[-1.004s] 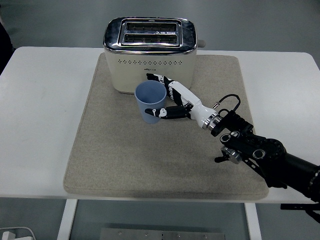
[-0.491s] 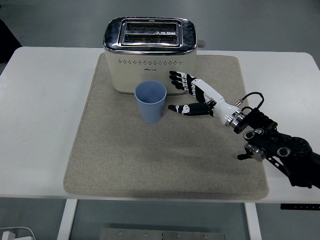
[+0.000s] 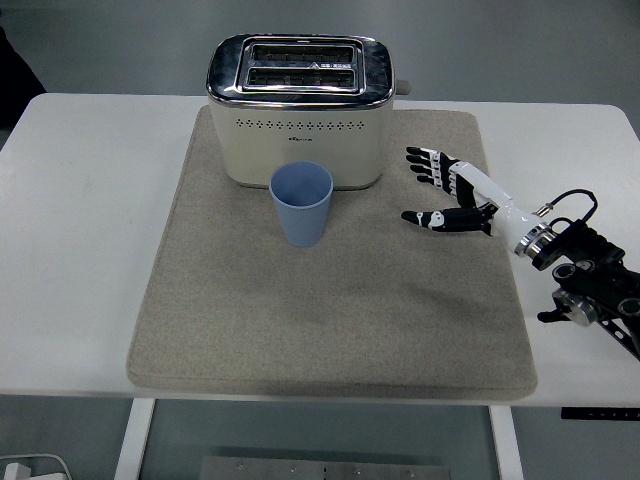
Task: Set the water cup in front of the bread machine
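Cup [image 3: 302, 203] stands upright on the mat [image 3: 250, 300], at the toaster's [image 3: 298, 108] six o'clock — my right hand [image 3: 455, 200] hovers at its three o'clock, fingers [image 3: 425, 160] spread, holding nothing.

Rectangular beige felt mat [image 3: 250, 330] lying flat across the middle of a white table [image 3: 80, 250], its edges roughly square to the tabletop's. Grey floor beyond the far edge. White table legs [image 3: 133, 440] visible below the near edge.

Blue cup [image 3: 302, 204], cream toaster [image 3: 300, 115]
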